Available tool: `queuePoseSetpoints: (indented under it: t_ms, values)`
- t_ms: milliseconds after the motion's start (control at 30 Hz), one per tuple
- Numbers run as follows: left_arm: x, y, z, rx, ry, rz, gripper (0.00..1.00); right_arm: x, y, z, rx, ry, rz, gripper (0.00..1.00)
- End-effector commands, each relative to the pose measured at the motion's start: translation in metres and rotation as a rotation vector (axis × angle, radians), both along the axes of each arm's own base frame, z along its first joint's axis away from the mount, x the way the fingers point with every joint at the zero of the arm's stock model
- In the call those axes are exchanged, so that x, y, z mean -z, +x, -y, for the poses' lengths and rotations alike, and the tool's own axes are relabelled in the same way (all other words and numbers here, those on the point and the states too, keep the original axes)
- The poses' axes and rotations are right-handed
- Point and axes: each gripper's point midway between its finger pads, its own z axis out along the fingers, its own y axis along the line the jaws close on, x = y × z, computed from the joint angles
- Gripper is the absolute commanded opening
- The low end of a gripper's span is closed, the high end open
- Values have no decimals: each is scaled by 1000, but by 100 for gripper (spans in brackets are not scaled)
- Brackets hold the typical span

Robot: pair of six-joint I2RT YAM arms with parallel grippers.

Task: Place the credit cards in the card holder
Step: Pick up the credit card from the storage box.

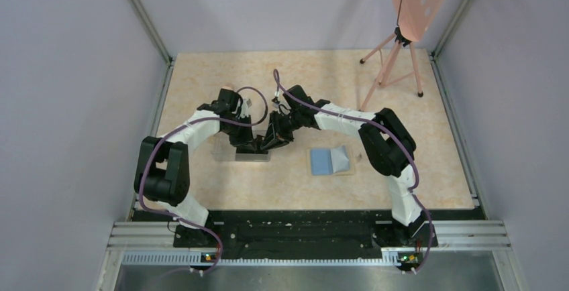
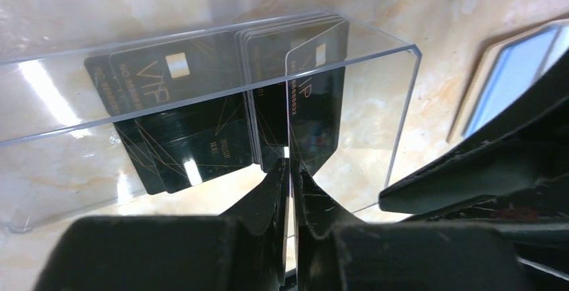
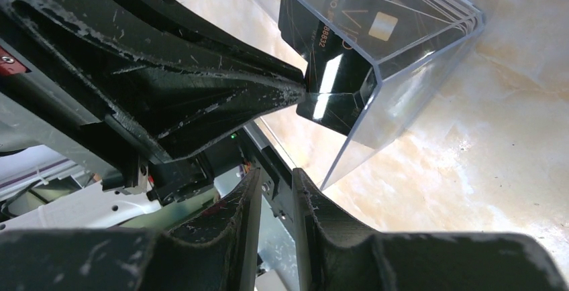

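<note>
Left hand (image 2: 290,170) pinched shut on lower edge of one black credit card (image 2: 315,96), card upright at right end of clear plastic box (image 2: 396,103). Other credit cards (image 2: 188,123) stacked inside box, leaning on far wall. Right hand (image 3: 275,197) just beside box's near corner, fingers narrowly apart; grip on box wall cannot tell. Card holder (image 1: 330,160) flat on surface (image 1: 416,163), open, grey-blue inside up, right of box, apart from both hands.

A clear plastic box (image 2: 376,103) lies on a beige marbled table (image 1: 429,103). At the table's far right corner stands a pink tripod (image 1: 392,70) carrying a pink board (image 1: 419,3) with round holes.
</note>
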Motion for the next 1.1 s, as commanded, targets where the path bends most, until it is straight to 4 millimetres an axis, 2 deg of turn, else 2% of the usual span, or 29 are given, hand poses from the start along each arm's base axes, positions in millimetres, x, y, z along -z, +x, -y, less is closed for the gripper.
queuePoseSetpoints:
  t_ms: [0,433,600,800,1067]
  values:
    - [-21,8,20,27,-117,63,12,-4,-4,-3,-23,15,11,23]
    - [-11,5,29,26,-171,30,22,-4,-5,-2,-23,15,14,23]
    - [-13,5,35,34,-212,36,22,-3,-6,-1,-25,14,13,24]
    - [-15,5,44,49,-272,35,14,-6,-5,-2,-23,26,23,23]
    - [-6,8,42,44,-248,11,20,-22,1,-1,-1,36,73,23]
